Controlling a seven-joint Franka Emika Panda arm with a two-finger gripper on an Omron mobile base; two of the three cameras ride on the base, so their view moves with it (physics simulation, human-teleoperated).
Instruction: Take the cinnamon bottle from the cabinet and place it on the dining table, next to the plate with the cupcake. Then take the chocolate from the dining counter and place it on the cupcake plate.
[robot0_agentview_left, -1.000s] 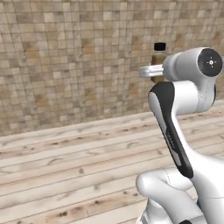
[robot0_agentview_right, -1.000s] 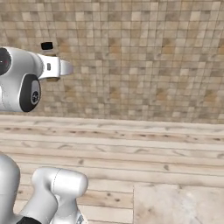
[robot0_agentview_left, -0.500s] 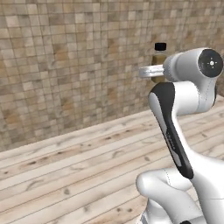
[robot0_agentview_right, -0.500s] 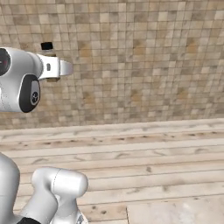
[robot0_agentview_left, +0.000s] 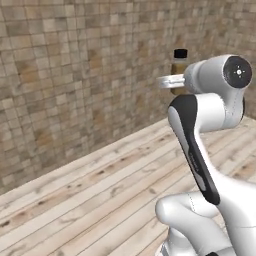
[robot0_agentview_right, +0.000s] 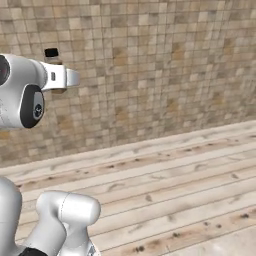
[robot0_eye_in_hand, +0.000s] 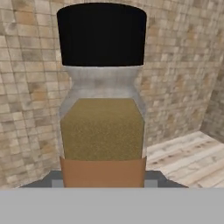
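Note:
The cinnamon bottle (robot0_eye_in_hand: 103, 113) is a clear jar with a black cap, brown powder inside and an orange band at its foot. It stands upright and close in the hand view, and my gripper (robot0_eye_in_hand: 103, 183) is shut on its lower part. In the left base view the cinnamon bottle (robot0_agentview_left: 179, 64) rises above the white hand, held high in front of the wall, with the gripper (robot0_agentview_left: 174, 81) around it. From the right base view the bottle's black cap (robot0_agentview_right: 51, 52) pokes up behind the hand at the upper left.
A wall of small brown stone tiles (robot0_agentview_left: 75, 85) runs across ahead, above a wooden plank floor (robot0_agentview_right: 165, 190). The wall turns a corner at the right of the hand view (robot0_eye_in_hand: 214, 96). A paler surface (robot0_agentview_right: 237, 245) shows at the lower right of the right base view.
The whole picture has shifted in both base views, so the base has moved and turned along the wall. The arm keeps its pose with the bottle still gripped.

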